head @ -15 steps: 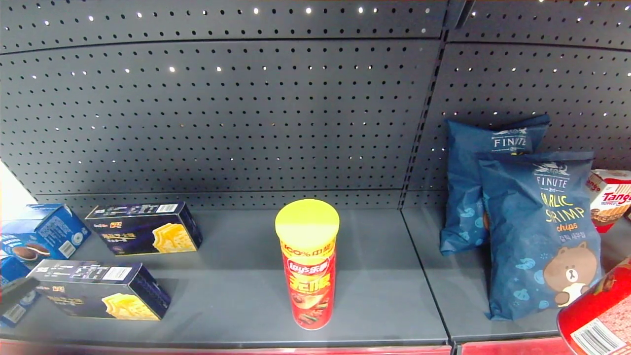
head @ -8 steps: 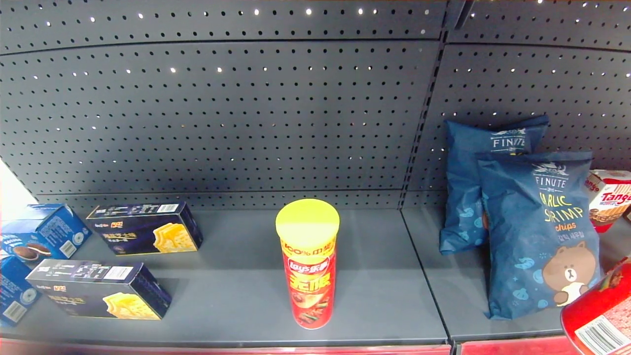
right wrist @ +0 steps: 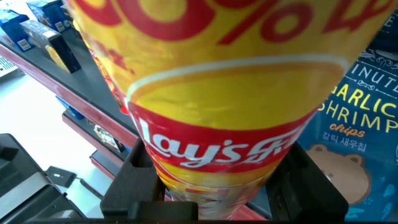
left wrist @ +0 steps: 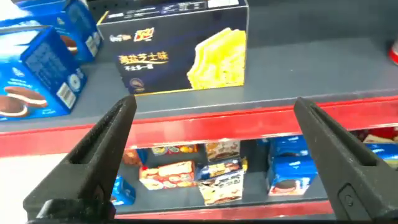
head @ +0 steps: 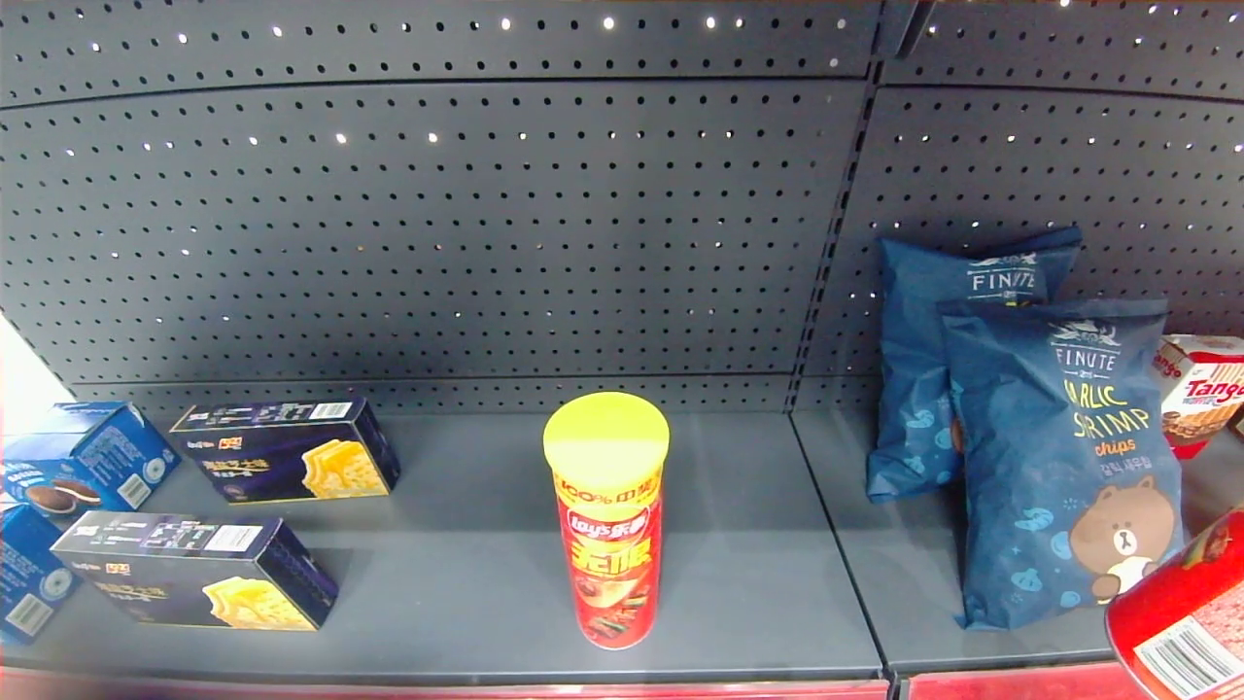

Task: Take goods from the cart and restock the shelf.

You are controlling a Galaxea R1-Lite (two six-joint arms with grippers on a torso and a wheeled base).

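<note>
The right gripper is clamped on a can, which sits tilted at the head view's 4 o'clock, by the front of the shelf. The left gripper gapes wide and holds nothing, before the shelf lip. Best, I judge: right the can, set it at 3 o'clock of the standing can, short of the bags, base flat before letting go.

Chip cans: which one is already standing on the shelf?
The yellow-lidded can, upright on the shelf. The other can is tilted, gripped by the right gripper.
</note>
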